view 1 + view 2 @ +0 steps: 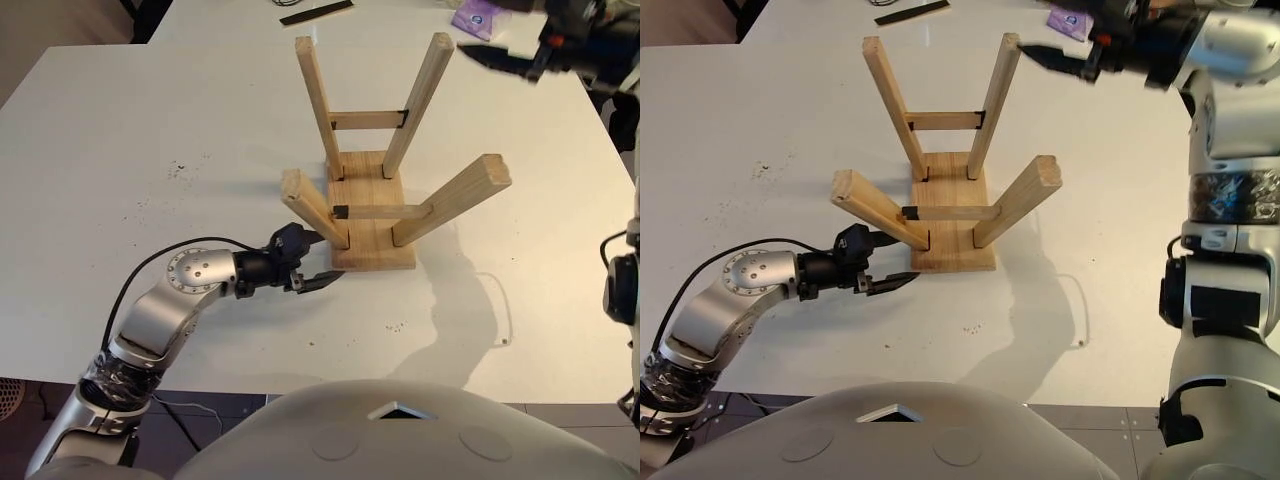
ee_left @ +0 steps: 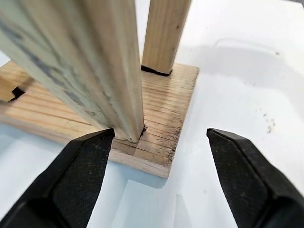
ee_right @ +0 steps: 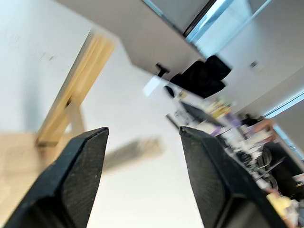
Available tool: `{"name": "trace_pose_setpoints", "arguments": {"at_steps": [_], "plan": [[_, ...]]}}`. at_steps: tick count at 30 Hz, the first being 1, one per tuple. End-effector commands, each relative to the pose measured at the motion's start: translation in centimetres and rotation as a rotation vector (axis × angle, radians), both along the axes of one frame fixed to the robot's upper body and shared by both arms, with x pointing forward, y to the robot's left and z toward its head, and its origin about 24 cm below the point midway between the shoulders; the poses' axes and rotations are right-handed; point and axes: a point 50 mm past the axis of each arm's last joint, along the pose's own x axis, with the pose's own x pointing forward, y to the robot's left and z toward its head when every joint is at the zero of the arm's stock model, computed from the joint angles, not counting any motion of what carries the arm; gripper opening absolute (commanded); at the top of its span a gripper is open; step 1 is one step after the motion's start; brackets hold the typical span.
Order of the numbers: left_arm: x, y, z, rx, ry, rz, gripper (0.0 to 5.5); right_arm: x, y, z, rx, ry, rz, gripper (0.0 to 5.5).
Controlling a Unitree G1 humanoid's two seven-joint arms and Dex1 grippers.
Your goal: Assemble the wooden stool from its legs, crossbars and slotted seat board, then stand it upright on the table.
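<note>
Stool [image 1: 365, 215] sits upside down at frame centre on the desk [image 1: 150, 120], seat board [image 1: 375, 250] flat, four legs skyward. Left tool [image 2: 160, 135], lower left, gapes wide around the board's near corner, one finger [image 2: 80, 175] just beside a leg [image 2: 95, 61]. Right tool [image 3: 145, 130], upper right, spread apart, gripping nothing.

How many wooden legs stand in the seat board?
4: the far left leg and far right leg at the far end of the seat board, the near left leg and near right leg at its near end. None seems hidden.
</note>
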Motion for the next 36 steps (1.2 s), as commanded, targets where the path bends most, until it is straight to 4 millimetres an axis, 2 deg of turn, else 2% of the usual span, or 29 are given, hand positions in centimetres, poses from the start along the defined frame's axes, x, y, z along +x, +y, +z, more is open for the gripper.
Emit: {"name": "trace_pose_setpoints", "arguments": {"at_steps": [1, 4, 8, 12, 16, 24, 30, 36], "plan": [[-0.2, -1.7, 0.9, -0.048, -0.033, -0.028, 3.63, -2.3, 3.2, 3.1, 0.008, -0.066, 0.144, 2.77], [-0.3, -1.7, 1.0, -0.051, -0.033, -0.006, 3.63, -4.0, 4.6, 3.1, -0.094, -0.087, 0.178, 2.77], [-0.3, -0.3, 1.2, -0.024, -0.052, 0.066, 3.63, -5.3, 5.7, 2.4, -0.240, -0.091, 0.205, 2.77], [0.2, 0.3, 2.3, -0.027, -0.090, 0.133, 3.63, -4.9, 6.5, -0.4, -0.378, -0.065, 0.182, 2.77], [0.4, -0.2, 2.9, -0.018, -0.121, 0.139, 3.63, -5.1, 7.5, -2.9, -0.479, -0.032, 0.210, 2.77], [-0.5, -0.5, 3.3, -0.006, -0.116, 0.088, 3.63, -5.8, 9.1, -4.8, -0.590, -0.029, 0.287, 2.77], [0.5, -0.9, 3.7, -0.006, -0.133, 0.101, 3.63, -5.7, 9.6, -6.3, -0.638, -0.027, 0.295, 2.77], [0.9, -1.7, 4.0, -0.009, -0.136, 0.101, 3.63, -6.4, 9.7, -9.1, -0.691, 0.042, 0.360, 2.77]]}}
